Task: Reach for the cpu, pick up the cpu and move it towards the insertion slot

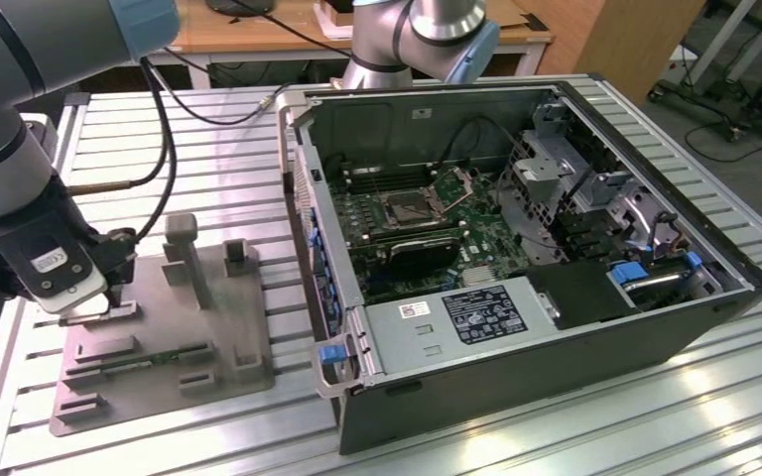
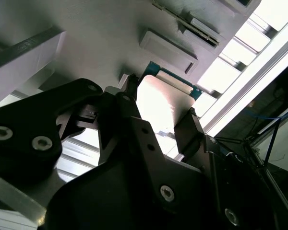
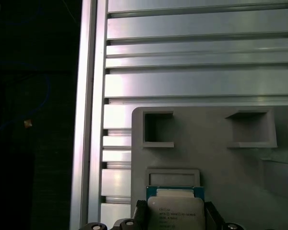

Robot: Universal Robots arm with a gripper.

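The cpu (image 3: 175, 210), a pale metal-topped square on a green board, sits between my two dark fingers. In the second wrist view one fingertip (image 2: 130, 85) and the other press against opposite edges of the cpu (image 2: 159, 108). My gripper (image 3: 175, 216) is shut on it, low over the far left part of the grey plastic fixture (image 1: 242, 327). In the exterior view my gripper (image 1: 90, 309) is at the far left, well away from the insertion slot (image 1: 415, 205). That slot lies inside the open computer case, with its hinged metal plate raised.
The open computer case (image 1: 698, 327) fills the exterior view's right half, its wall rising between the fixture and the slot. A green memory stick (image 1: 156, 357) lies on the fixture, and upright grey posts (image 1: 186, 258) stand to the right of my gripper. The ribbed metal table (image 3: 192, 52) surrounds everything.
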